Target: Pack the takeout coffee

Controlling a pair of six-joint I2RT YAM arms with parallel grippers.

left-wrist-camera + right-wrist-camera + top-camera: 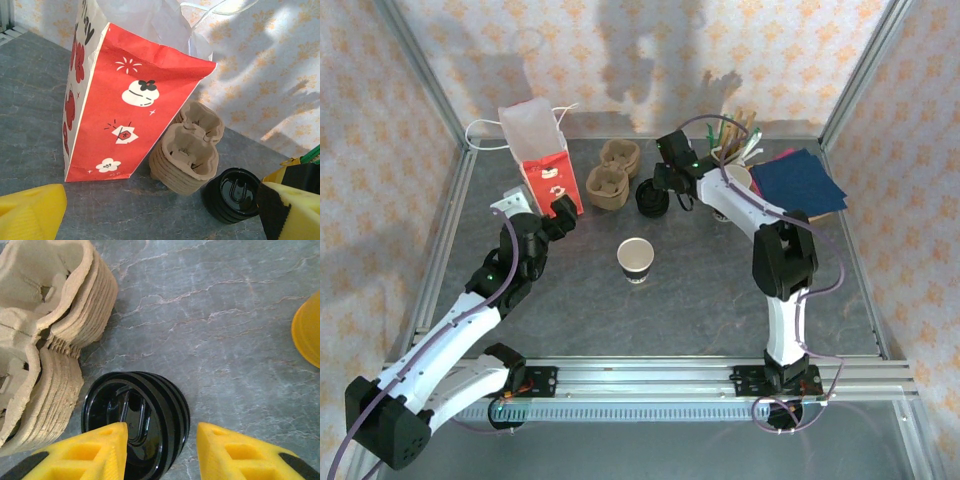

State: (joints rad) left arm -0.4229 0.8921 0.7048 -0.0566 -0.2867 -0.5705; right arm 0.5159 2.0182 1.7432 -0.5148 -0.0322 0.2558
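Top external view: the paper cup (635, 258) stands upright and lidless in the middle of the table (720, 290), apart from both arms. The right gripper (658, 192) hangs over the pile of black lids (651, 200) beside the pulp carriers (607, 188); its fingers (100, 450) sit part-way apart well above the pile, and they pinch no lid. The left gripper (563, 210), spread wide and empty, sits near the red bag (548, 170)

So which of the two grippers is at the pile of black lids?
The right gripper: its yellow fingers hang part-open directly over the lid pile. The left gripper sits wide open beside the red bag instead.
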